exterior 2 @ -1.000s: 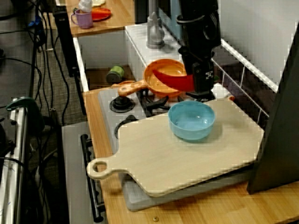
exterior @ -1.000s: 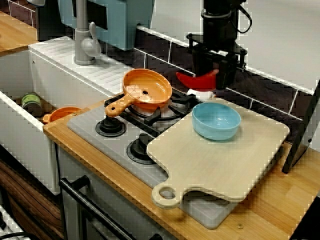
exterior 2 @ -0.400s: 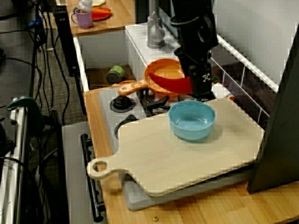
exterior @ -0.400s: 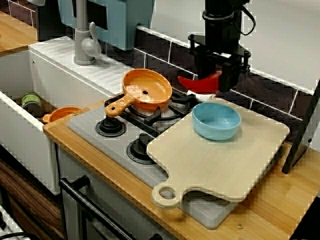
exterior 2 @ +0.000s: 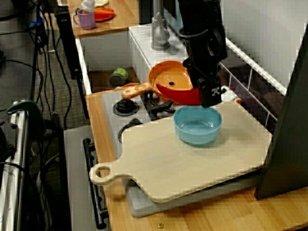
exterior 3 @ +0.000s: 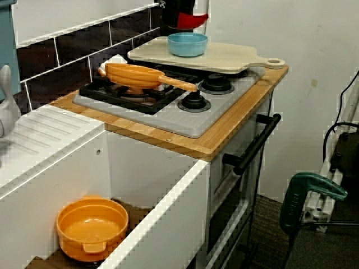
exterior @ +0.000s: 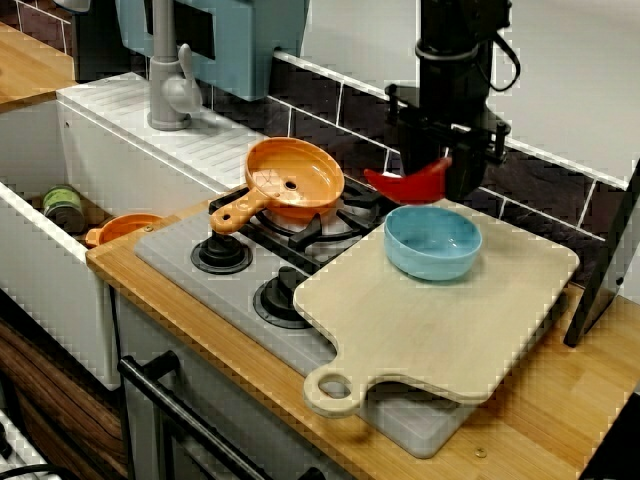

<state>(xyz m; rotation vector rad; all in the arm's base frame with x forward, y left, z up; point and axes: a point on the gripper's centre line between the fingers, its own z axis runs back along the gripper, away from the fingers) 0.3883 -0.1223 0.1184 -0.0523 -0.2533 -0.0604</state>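
Observation:
My black gripper (exterior: 447, 170) is shut on a red pepper (exterior: 408, 184), which sticks out to the left of the fingers. It hangs just above the far rim of a light blue bowl (exterior: 433, 241), without touching it. The bowl stands on a pale wooden cutting board (exterior: 450, 325) that covers the right half of the stove. In the side view the red pepper (exterior 2: 182, 94) hangs between the orange pan (exterior 2: 168, 77) and the blue bowl (exterior 2: 198, 124), with the gripper (exterior 2: 210, 94) at the bowl's back edge. The view past the sink shows the pepper (exterior 3: 192, 21) over the bowl (exterior 3: 187, 43).
An orange pan (exterior: 295, 180) sits on the back left burner, handle pointing forward-left. Left of the stove is a white sink with a faucet (exterior: 170, 80), an orange bowl (exterior 3: 92, 227) and a green can (exterior: 62, 208) inside. A dark stand (exterior: 603, 270) rises at the right.
The gripper has carried the red pepper to the right and a little lower, still close to the blue bowl's far rim. Nothing else moved.

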